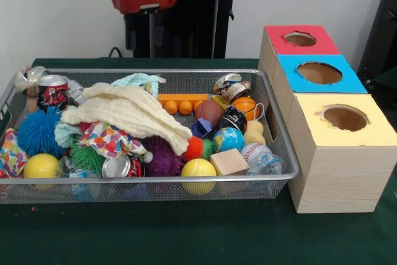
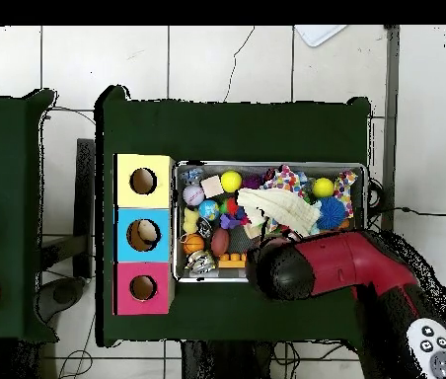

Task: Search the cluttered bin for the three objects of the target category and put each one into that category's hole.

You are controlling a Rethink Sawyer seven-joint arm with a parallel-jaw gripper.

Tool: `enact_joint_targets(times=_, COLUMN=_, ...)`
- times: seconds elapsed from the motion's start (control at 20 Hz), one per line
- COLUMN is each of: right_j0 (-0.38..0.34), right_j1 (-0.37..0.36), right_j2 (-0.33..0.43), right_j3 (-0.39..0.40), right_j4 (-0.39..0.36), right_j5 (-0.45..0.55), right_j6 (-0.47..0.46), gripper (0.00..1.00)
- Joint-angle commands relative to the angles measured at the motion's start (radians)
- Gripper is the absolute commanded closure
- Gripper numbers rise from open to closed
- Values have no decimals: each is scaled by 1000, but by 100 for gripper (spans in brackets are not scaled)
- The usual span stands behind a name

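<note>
The wire-mesh bin (image 1: 186,180) stands on the green table, full of clutter; it also shows in the overhead view (image 2: 266,165). A cream cloth (image 1: 133,113) lies over its middle. A pale yellow soft shape (image 1: 254,131) sits at the bin's right end; I cannot tell if it is the duck. No teddy bear shows. The red-topped box's hole (image 1: 300,38) is the farthest of the row, and shows in the overhead view (image 2: 143,287). My gripper (image 1: 151,34) hangs under the red wrist behind the bin's far rim, above it. In the overhead view the arm's head (image 2: 281,271) hides it.
The blue-topped box (image 1: 319,72) and the yellow-topped box (image 1: 345,117) stand in a row right of the bin. The bin holds spiky balls (image 1: 37,131), cans (image 1: 53,90), yellow balls (image 1: 198,169), a wooden cube (image 1: 228,161) and an orange brick (image 1: 183,100).
</note>
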Motion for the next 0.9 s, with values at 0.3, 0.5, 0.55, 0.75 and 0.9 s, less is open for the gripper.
enact_joint_targets(times=0.3, right_j0=143, right_j1=36, right_j2=-161, right_j3=164, right_j4=54, right_j5=-145, right_j6=312, gripper=0)
enact_joint_targets(times=0.5, right_j0=193, right_j1=66, right_j2=-239, right_j3=214, right_j4=43, right_j5=-270, right_j6=370, gripper=0)
enact_joint_targets(times=0.55, right_j0=209, right_j1=79, right_j2=-259, right_j3=216, right_j4=46, right_j5=-290, right_j6=382, gripper=0)
enact_joint_targets(times=0.75, right_j0=279, right_j1=127, right_j2=-322, right_j3=198, right_j4=78, right_j5=-332, right_j6=414, gripper=0)
enact_joint_targets(times=0.9, right_j0=347, right_j1=185, right_j2=-356, right_j3=122, right_j4=119, right_j5=-321, right_j6=429, gripper=0)
